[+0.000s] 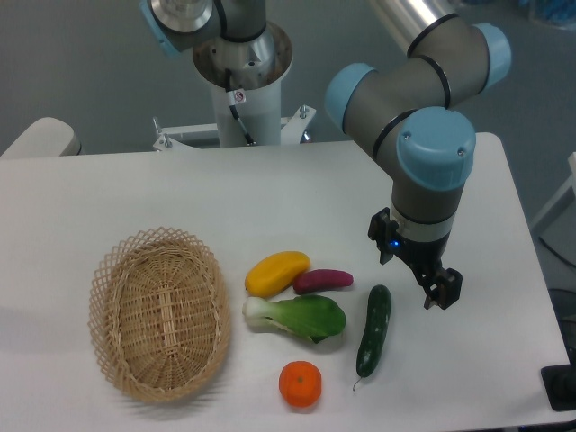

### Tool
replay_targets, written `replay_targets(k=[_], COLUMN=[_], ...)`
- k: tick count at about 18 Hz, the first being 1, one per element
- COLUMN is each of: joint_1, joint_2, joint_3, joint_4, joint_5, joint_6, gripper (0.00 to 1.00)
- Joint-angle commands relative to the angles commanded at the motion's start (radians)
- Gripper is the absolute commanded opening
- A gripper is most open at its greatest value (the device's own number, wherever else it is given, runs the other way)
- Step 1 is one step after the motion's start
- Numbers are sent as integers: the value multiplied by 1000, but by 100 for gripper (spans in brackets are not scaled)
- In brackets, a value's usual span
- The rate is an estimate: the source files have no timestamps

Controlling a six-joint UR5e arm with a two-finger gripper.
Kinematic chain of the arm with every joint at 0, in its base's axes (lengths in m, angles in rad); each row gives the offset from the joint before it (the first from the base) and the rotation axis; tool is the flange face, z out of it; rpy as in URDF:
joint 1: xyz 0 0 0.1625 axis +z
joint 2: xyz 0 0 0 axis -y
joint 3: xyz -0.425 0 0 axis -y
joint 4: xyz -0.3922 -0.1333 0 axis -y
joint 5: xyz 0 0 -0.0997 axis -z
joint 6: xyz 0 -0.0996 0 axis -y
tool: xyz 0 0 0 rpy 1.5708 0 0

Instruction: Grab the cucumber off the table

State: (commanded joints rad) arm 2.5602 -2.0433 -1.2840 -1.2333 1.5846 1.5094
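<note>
The cucumber (373,330) is long, slim and dark green. It lies on the white table (297,193) at the front right, nearly upright in the picture, with its thin stem tip towards the front edge. My gripper (413,264) hangs from the arm just to the right of and behind the cucumber's far end. Its jaws stand apart with nothing between them. It does not touch the cucumber.
A leafy bok choy (297,317) lies just left of the cucumber, with a purple eggplant (322,280) and a yellow fruit (276,273) behind it. An orange (300,383) sits near the front edge. A wicker basket (159,310) stands at the left.
</note>
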Motion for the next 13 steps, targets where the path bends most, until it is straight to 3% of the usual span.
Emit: replay_targets(k=[13], joint_1=[-9], joint_2=[-5], joint_3=[-11], joint_4=[0], joint_5=[-17], joint_6=[-43], gripper=[100])
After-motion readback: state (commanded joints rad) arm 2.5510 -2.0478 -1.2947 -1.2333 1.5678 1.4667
